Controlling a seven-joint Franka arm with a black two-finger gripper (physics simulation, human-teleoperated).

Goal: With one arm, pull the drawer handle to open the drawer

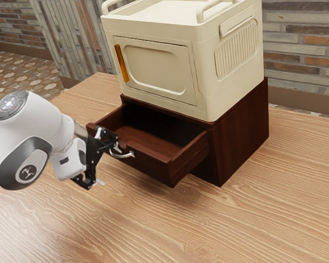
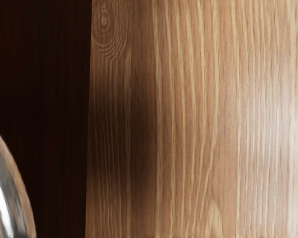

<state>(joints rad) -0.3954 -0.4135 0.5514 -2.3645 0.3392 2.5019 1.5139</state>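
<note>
fingers (image 1: 108, 166): i have them wide apart, the upper one close by the handle.
handle (image 1: 122, 157): curved metal, on the drawer's front.
drawer (image 1: 154, 167): open, standing out from the brown cabinet (image 1: 241, 131).
cream box (image 1: 159, 66): on top of the cabinet.
surface (image 1: 247, 219): wood, under the cabinet.

This looks like a furnished room, perhaps in a home, though which room I cannot tell. Beneath the black two-finger gripper (image 1: 111, 166) spreads a light-brown wood-grained table (image 1: 236, 224). Just beside the gripper stands a dark reddish-brown wooden drawer cabinet (image 1: 244, 131), topped by a cream rounded-edged cupboard (image 1: 159, 68). Well beyond the gripper are a multicoloured narrow-brick wall (image 1: 301, 46) with a plain brown skirting board (image 1: 301, 102) and a tan-and-grey patterned tile floor (image 1: 22, 71).
</note>
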